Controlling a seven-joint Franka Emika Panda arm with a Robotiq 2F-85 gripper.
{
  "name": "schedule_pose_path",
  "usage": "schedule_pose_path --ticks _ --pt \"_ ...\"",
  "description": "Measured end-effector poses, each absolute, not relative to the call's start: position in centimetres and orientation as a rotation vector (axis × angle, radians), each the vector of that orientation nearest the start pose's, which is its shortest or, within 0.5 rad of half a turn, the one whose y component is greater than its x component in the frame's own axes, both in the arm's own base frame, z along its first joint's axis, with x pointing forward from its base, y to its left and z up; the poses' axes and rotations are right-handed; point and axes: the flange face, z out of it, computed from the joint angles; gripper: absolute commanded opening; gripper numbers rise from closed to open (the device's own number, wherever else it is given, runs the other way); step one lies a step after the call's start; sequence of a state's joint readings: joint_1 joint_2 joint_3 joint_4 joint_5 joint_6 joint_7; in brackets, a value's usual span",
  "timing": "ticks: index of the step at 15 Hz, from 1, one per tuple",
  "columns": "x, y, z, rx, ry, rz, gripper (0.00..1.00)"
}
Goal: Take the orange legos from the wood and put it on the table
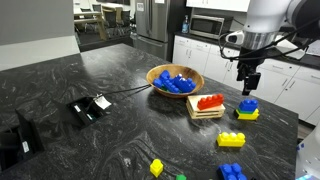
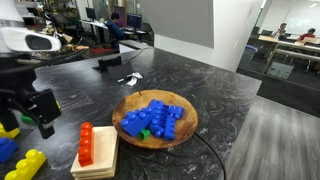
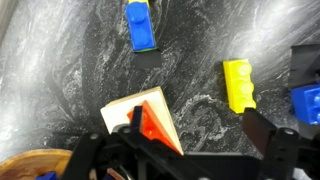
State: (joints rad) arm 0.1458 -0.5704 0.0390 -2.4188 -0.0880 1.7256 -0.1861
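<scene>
**Panda arm over the black marbled table (image 1: 120, 90).** My gripper (image 1: 248, 84) hangs in the air. The wrist view shows its fingers spread wide with nothing gripped between them. In an exterior view it stands above a blue-on-yellow lego stack (image 1: 247, 108), just beside the wood (image 1: 204, 113), and I see it touching neither. The orange legos (image 1: 210, 101) lie flat on top of the wood, not yet lifted. In the wrist view they run diagonally across the board. A round wooden bowl (image 2: 190, 128) filled with blue bricks (image 2: 150, 120) sits near the wood. In the wrist view a single blue brick (image 3: 140, 25) and a yellow brick (image 3: 238, 85) lie on the table, well apart from the wood.
</scene>
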Motion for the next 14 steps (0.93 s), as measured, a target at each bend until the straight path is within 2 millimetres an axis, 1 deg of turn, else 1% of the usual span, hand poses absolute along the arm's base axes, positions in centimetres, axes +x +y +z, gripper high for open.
schedule_pose_path --ticks 3,4,11,14 --pt "36.9 5.7 47.9 -3.207 -0.654 0.206 1.00" --pt "37.1 5.6 47.5 -3.204 -0.658 0.208 1.00" --pt "37.2 5.6 47.5 -3.203 -0.662 0.203 1.00" --pt "37.5 5.6 47.1 -3.201 -0.663 0.209 1.00"
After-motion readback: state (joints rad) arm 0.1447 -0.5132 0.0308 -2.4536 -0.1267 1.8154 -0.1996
